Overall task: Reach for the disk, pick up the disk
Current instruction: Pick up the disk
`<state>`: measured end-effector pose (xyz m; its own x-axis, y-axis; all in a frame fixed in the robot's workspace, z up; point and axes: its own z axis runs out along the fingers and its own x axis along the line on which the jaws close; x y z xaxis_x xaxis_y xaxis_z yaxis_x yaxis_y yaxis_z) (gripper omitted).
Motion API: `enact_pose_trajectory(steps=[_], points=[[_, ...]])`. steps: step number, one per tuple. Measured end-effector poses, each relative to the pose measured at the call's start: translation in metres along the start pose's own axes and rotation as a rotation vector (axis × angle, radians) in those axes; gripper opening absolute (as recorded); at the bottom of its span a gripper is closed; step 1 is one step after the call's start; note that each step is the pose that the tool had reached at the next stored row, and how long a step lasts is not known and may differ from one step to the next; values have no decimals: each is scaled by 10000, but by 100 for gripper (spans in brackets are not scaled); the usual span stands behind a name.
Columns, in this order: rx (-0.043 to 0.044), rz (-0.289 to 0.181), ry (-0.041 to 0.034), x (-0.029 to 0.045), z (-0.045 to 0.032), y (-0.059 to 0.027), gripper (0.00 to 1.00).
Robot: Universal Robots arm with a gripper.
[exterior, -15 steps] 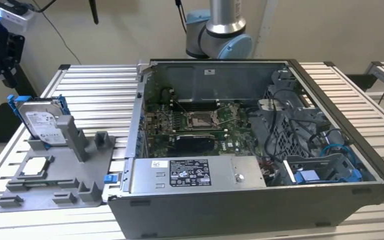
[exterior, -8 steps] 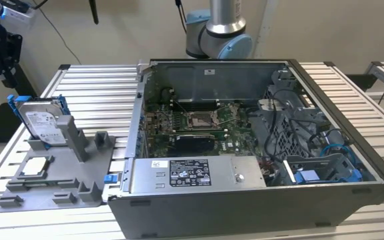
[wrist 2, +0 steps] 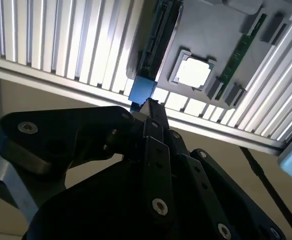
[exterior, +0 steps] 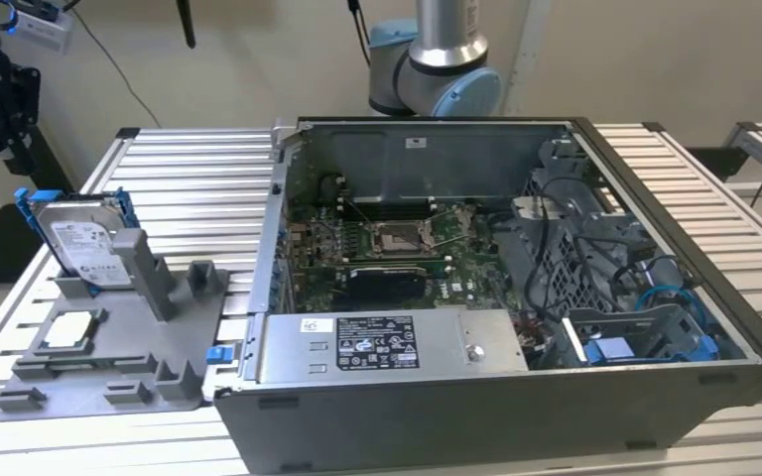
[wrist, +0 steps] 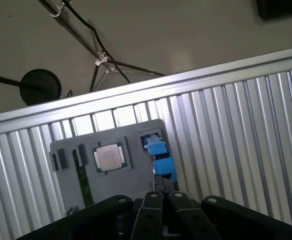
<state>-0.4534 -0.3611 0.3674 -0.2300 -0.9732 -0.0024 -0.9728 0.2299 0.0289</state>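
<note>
Tabletop stand (exterior: 116, 387) holds disk (exterior: 86, 245) upright; closed pincer (wrist: 164, 181) above.

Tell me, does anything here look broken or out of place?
Nothing looks broken or spilled. The computer lies open with its insides bare, and the disk stands upright in a grey holder beside it, to the exterior view's left, rather than inside.

gripper (wrist 2: 150, 104): I see black fingertips closed together, pointing at the disk's blue end; I cannot tell if they touch.
disk (wrist 2: 158, 37): edge-on, in my grey holder (wrist 2: 211, 30).
holder: also carries a square chip (wrist 2: 193, 71) and a green strip (wrist 2: 241, 50).
table (wrist 2: 61, 45): ribbed metal slats.
</note>
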Motion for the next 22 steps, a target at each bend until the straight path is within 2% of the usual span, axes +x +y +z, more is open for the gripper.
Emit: enact_pose_trajectory(steps=[5, 6, 11, 22], points=[[-1, -2, 1, 0, 0, -3, 0], [-1, -1, 1, -1, 0, -3, 100], [-2, -2, 2, 0, 30, -4, 100], [-2, -245, 8, -7, 229, -28, 100]])
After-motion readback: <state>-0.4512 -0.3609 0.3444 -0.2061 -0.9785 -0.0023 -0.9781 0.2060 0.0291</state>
